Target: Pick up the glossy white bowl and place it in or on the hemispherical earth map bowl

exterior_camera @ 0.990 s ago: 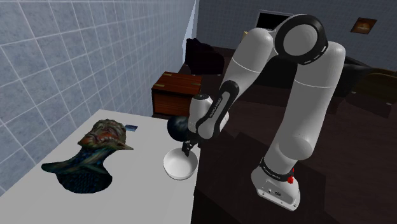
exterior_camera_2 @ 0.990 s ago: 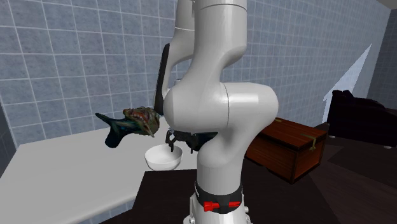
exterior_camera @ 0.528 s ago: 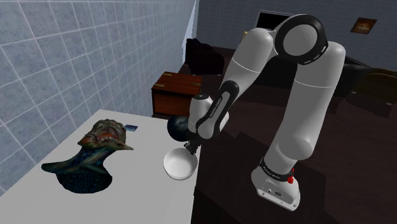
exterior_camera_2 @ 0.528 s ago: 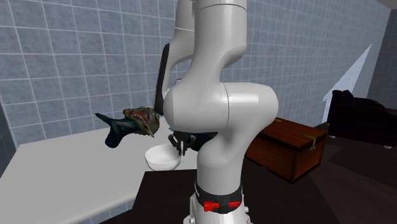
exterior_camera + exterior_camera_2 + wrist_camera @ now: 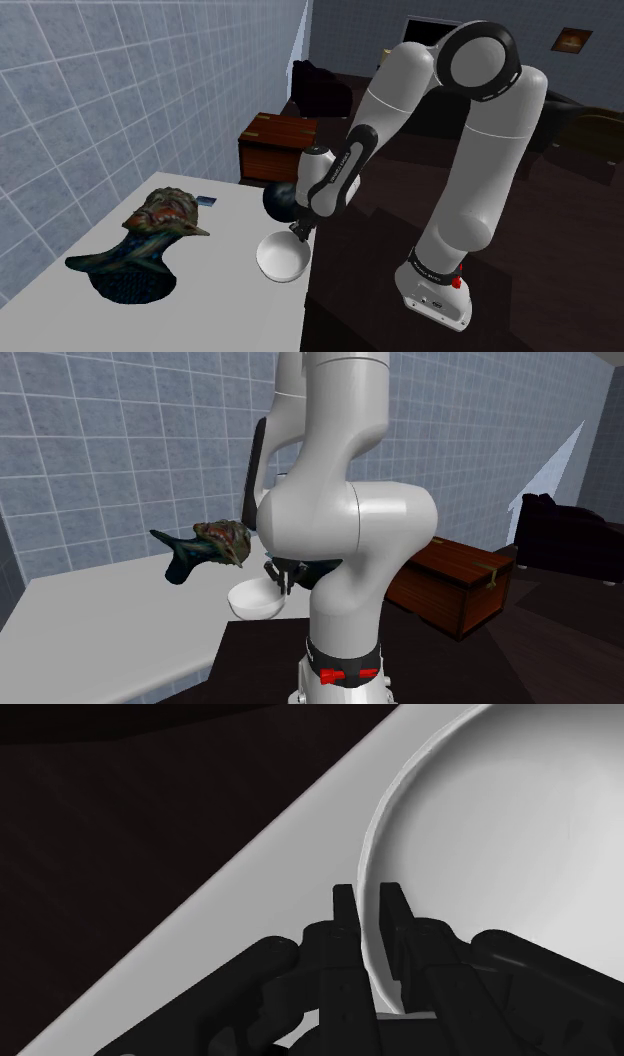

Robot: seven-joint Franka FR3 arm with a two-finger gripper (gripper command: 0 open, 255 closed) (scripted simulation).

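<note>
White tabletop beside blue tiled wall, end effector clasping rim of white bowl

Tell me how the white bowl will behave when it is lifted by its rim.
The white bowl looks rigid, so it should keep its shape. Its surface looks smooth and glossy, and the gripper pinches only one spot of the thin rim, so it may slip or swing downward.
</note>
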